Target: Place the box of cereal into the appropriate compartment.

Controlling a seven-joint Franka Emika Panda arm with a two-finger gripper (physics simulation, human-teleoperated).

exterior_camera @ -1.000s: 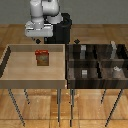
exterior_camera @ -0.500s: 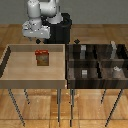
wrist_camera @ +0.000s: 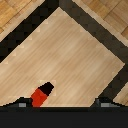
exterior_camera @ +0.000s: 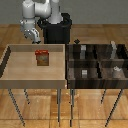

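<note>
The box of cereal [exterior_camera: 42, 57] stands upright in the light-wood tray [exterior_camera: 20, 70], red-orange at its edges with a tan front. In the wrist view the box of cereal [wrist_camera: 41, 95] shows as a red shape with a dark end, near one fingertip. My gripper [exterior_camera: 34, 37] hangs above the tray's far rim, off to the exterior view's left of the box and higher than it. My gripper [wrist_camera: 64, 103] is open, its fingertips [wrist_camera: 22, 103] wide apart with nothing between them. The appropriate compartment [exterior_camera: 121, 54], with a tall pale grey block [exterior_camera: 114, 48], is the far section at the exterior view's right of the dark bin.
The four-part dark bin [exterior_camera: 69, 65] stands right beside the tray, both on thin metal legs. Short grey shapes [exterior_camera: 85, 73] sit in its other sections. The robot's black base [exterior_camera: 57, 30] rises behind the tray's far corner.
The arm has swung toward the exterior view's left, carrying the gripper away from above the box. The box has stayed in place.
</note>
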